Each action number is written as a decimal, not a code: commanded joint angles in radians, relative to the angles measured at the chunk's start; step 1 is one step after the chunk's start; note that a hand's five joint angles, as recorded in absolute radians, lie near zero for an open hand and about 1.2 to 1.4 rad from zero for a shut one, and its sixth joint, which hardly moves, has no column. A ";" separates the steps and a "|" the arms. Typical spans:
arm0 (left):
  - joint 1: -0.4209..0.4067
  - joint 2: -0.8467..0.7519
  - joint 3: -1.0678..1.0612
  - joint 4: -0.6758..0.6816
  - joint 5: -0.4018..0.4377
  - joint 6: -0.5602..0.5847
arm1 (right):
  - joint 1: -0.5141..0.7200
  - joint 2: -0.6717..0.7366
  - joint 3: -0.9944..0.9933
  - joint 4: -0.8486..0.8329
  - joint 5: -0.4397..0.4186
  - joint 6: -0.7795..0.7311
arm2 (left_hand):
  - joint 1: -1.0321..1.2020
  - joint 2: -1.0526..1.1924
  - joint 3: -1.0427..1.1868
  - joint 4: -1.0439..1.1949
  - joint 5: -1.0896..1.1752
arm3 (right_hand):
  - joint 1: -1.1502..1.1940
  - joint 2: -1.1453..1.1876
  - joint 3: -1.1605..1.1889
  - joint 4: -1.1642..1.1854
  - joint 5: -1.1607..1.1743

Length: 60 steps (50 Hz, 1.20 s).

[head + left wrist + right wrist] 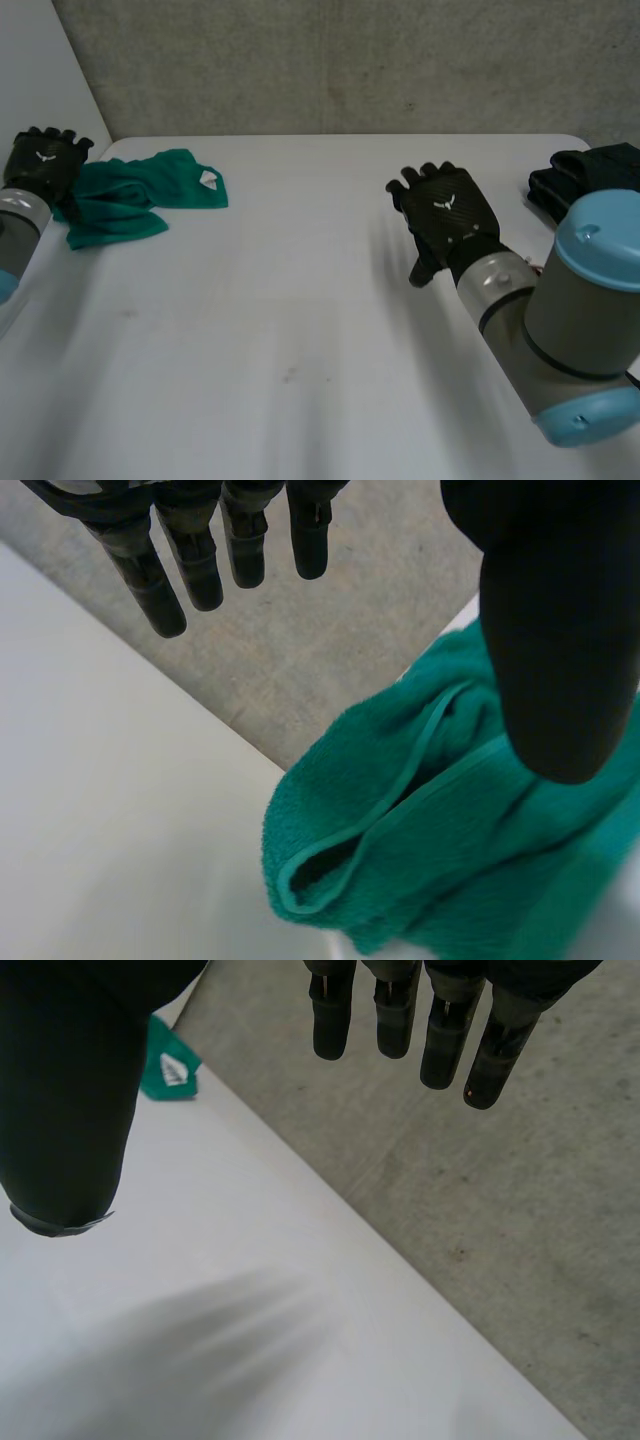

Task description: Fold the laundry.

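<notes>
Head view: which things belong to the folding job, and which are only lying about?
Job: green towel; left hand by it; right hand.
Lying about: black cloth at the right edge of the table, perhaps laundry too.

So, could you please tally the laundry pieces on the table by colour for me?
green towel: 1
black cloth: 1
Total: 2

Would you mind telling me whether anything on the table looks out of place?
The green towel lies crumpled beside the left hand; a black cloth sits bunched at the table's right edge.
</notes>
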State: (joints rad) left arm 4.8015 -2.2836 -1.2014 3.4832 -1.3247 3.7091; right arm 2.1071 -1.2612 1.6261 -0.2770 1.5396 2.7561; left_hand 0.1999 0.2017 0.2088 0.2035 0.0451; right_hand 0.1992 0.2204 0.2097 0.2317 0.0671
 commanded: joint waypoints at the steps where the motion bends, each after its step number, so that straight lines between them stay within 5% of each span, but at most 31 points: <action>1: 0.023 -0.238 0.224 0.077 0.108 0.092 | -0.016 -0.049 0.092 -0.001 -0.038 -0.012 | -0.025 -0.027 -0.034 -0.029 -0.045 | -0.025 -0.046 -0.035 -0.057 -0.067; 18: 0.055 -0.528 0.657 -0.164 0.117 0.094 | -0.071 -0.096 0.173 -0.002 -0.065 -0.075 | 0.254 0.252 0.245 0.250 0.234 | -0.025 -0.046 -0.035 -0.057 -0.067; 23: 0.049 -0.524 0.658 -0.162 0.101 0.091 | -0.101 -0.106 0.178 0.001 -0.072 -0.075 | 1.195 1.194 1.186 1.192 1.176 | -0.025 -0.046 -0.035 -0.057 -0.067; 31: -0.015 -0.314 0.478 -0.049 -0.067 0.055 | -0.148 -0.145 0.184 0.001 -0.072 -0.073 | 1.196 1.195 1.187 1.193 1.177 | -0.025 -0.046 -0.035 -0.057 -0.067; 37: -0.114 0.004 0.150 0.046 -0.062 -0.139 | -0.173 -0.173 0.173 -0.002 -0.072 -0.067 | 1.196 1.195 1.187 1.193 1.177 | -0.025 -0.046 -0.035 -0.057 -0.067; 45: -0.359 0.364 -0.260 0.073 -0.059 -0.402 | -0.197 -0.187 0.133 0.004 -0.070 -0.062 | 1.196 1.195 1.187 1.193 1.177 | -0.025 -0.046 -0.035 -0.057 -0.067; 56: -0.701 0.392 -0.471 -0.067 -0.044 -0.483 | -0.194 -0.184 0.112 -0.002 -0.075 -0.064 | 1.196 1.195 1.187 1.193 1.177 | -0.025 -0.046 -0.035 -0.057 -0.067; 58: -0.701 0.400 -0.472 -0.075 -0.034 -0.514 | -0.193 -0.181 0.110 -0.002 -0.076 -0.066 | 0.908 0.907 0.900 0.905 0.889 | -0.025 -0.046 -0.035 -0.057 -0.067; 59: -0.700 0.409 -0.471 -0.076 -0.025 -0.549 | -0.188 -0.175 0.109 -0.002 -0.082 -0.069 | 0.336 0.335 0.328 0.333 0.317 | -0.025 -0.046 -0.035 -0.057 -0.067; 60: -0.695 0.418 -0.466 -0.076 -0.030 -0.569 | -0.187 -0.173 0.107 -0.002 -0.085 -0.069 | 0.060 0.059 0.052 0.057 0.041 | -0.025 -0.046 -0.035 -0.057 -0.067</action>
State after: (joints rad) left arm 4.1603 -1.8828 -1.6622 3.4584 -1.3751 3.2444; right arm 1.9117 -1.4467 1.7404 -0.2767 1.4661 2.6911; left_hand 1.0856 1.1655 1.1615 1.1707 0.9490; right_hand 0.1992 0.2204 0.2097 0.2317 0.0671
